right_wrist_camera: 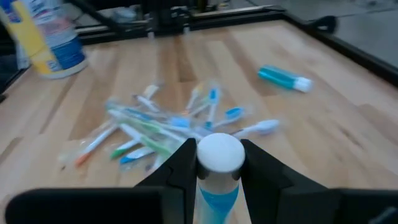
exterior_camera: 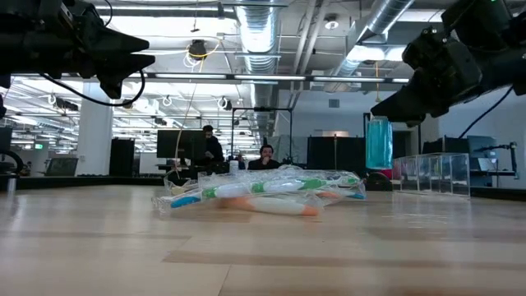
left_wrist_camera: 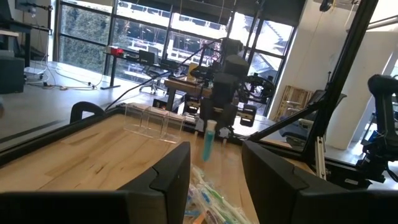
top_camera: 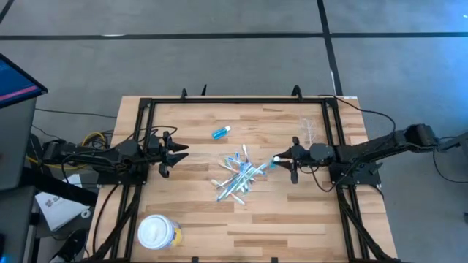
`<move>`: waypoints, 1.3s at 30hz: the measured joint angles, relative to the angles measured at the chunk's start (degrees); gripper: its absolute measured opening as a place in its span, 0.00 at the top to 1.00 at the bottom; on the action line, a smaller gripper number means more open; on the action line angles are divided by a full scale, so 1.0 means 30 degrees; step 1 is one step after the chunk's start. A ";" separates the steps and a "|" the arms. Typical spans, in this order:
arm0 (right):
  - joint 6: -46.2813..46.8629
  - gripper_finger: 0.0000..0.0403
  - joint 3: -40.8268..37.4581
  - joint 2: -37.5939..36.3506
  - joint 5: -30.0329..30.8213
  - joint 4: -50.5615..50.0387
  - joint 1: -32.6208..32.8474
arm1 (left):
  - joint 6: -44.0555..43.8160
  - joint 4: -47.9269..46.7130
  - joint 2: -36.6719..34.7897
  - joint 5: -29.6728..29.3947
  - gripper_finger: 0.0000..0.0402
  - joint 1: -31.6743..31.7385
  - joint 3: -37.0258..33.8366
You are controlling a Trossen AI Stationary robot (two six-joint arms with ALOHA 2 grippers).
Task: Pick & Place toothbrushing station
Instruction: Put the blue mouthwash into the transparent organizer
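Clear tumbler [top_camera: 309, 132] sits empty; right jaws [right_wrist_camera: 219, 163] pinch a white-capped tube [right_wrist_camera: 218, 171], left jaws [left_wrist_camera: 214, 177] spread.

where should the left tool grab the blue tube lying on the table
Grip the tube across its blue body, coming straight down from above. It lies flat and alone on bare wood, clear of the toothbrush pile, with its white cap pointing toward the right arm's side. Set the fingers across its narrow width, not along its length. The left tool stands open nearby.
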 joint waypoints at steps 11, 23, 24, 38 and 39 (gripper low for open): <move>0.0391 0.79 0.0000 -0.5044 0.3502 -0.5192 -0.0091 | 0.0000 0.0000 0.0000 0.0000 0.65 0.0004 0.0000; 0.1030 0.79 0.0000 -0.9748 0.9060 -0.9480 -0.0094 | 0.0000 0.0002 0.0000 0.0000 0.65 0.0007 -0.0003; 0.1030 0.79 0.0000 -1.0080 0.9448 -0.9720 -0.0094 | 0.0000 0.0000 0.0000 0.0000 0.65 0.0007 -0.0005; 0.1036 0.79 0.0000 -1.3073 1.3075 -1.2031 -0.0558 | 0.0022 0.0000 0.0000 -0.0003 0.65 0.0003 -0.0007; 0.1037 0.79 0.0000 -1.3131 1.3075 -1.2191 -0.0793 | 0.0027 0.0000 0.0000 -0.0007 0.65 0.0007 -0.0005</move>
